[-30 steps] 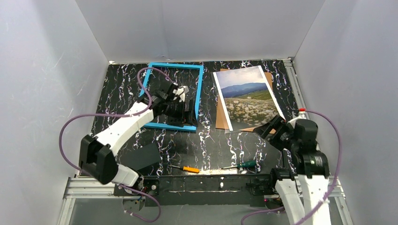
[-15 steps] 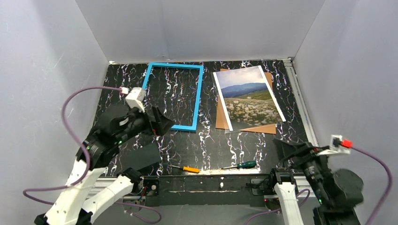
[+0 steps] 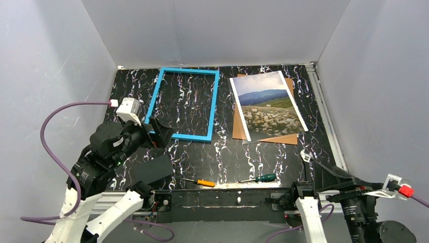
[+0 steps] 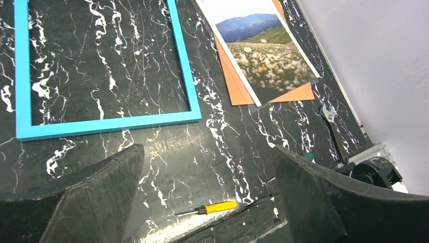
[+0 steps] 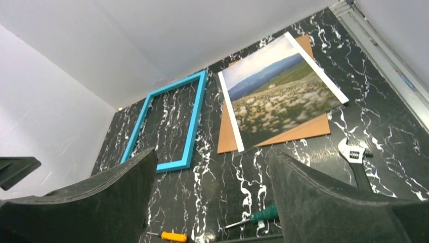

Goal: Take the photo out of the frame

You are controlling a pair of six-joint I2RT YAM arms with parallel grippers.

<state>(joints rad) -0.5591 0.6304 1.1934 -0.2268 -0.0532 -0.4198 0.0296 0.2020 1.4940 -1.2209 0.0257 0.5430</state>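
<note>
Top external: photo [image 3: 266, 105] flat, apparently uncreased, atop brown backing board [image 3: 283, 139].

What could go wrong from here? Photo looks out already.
1. The photo lies loose and askew on the backing board. A brush from the right gripper could slide or crease it.
2. The wrench lies on that gripper's side, so a low sweep might knock it.
3. The left gripper, open, hangs near the frame's near left corner and could nudge it.
</note>
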